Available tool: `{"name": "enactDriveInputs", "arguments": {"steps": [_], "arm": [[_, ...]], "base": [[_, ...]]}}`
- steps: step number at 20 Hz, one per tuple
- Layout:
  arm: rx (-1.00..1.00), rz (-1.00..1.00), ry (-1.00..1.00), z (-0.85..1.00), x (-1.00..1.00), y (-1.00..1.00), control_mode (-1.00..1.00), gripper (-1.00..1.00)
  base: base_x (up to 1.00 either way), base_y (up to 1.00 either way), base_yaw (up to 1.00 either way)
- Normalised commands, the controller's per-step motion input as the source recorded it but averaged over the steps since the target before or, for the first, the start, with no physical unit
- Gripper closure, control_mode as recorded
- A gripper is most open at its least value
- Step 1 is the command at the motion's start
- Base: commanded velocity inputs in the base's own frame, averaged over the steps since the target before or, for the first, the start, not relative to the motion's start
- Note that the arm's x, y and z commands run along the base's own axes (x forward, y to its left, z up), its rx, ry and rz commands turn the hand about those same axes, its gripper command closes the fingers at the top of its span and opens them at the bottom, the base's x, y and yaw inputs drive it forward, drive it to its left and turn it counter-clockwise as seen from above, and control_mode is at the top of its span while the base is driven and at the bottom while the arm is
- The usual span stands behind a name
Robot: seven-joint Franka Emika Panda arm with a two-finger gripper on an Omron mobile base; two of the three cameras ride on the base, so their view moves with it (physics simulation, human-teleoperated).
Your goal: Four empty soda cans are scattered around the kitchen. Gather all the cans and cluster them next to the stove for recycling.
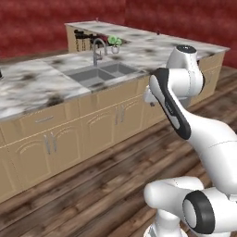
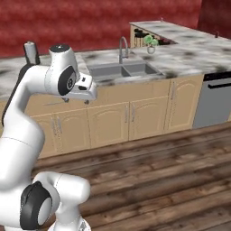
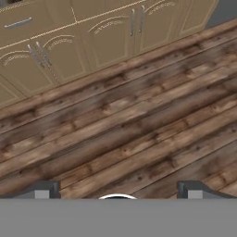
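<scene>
At the middle of the left base view, a double sink [image 1: 99, 74] with a curved tap [image 1: 96, 50] sits in a marbled counter [image 1: 32, 88] over tan cupboards [image 1: 69, 139], and a small potted plant [image 1: 114, 42] stands behind it. In the hand view the hand [image 3: 118, 192] points down at bare wooden floor [image 3: 139, 129], its two dark fingertips [image 3: 41, 190] set far apart at the bottom corners with nothing between them: wide and empty. In the right base view a grey dishwasher [image 2: 216, 99] fills the right edge, and a small dark object with a pale top [image 2: 30, 52] stands at the upper left, too unclear to name. No soda can or stove can be made out here, so I cannot tell how many cans are gathered. As I judge it, the robot is between cans, either searching for one or done placing one.
</scene>
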Motion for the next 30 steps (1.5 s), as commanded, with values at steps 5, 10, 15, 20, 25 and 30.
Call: {"name": "enactDriveInputs", "arguments": {"steps": [5, 10, 15, 20, 25, 30], "arm": [[0.00, 0.00, 0.00, 0.00, 0.00, 0.00, 1.00, -1.00], [0.00, 0.00, 0.00, 0.00, 0.00, 0.00, 1.00, -1.00], [0.00, 0.00, 0.00, 0.00, 0.00, 0.00, 1.00, -1.00], [0.00, 0.00, 0.00, 0.00, 0.00, 0.00, 1.00, -1.00], [0.00, 0.00, 0.00, 0.00, 0.00, 0.00, 1.00, -1.00], [0.00, 0.00, 0.00, 0.00, 0.00, 0.00, 1.00, -1.00]], "base": [[0.48, -0.34, -0.02], [0.49, -0.31, -0.06], [0.49, -0.30, -0.07], [0.49, -0.28, -0.05], [0.52, -0.28, 0.00], [0.53, -0.27, -0.02]]}}
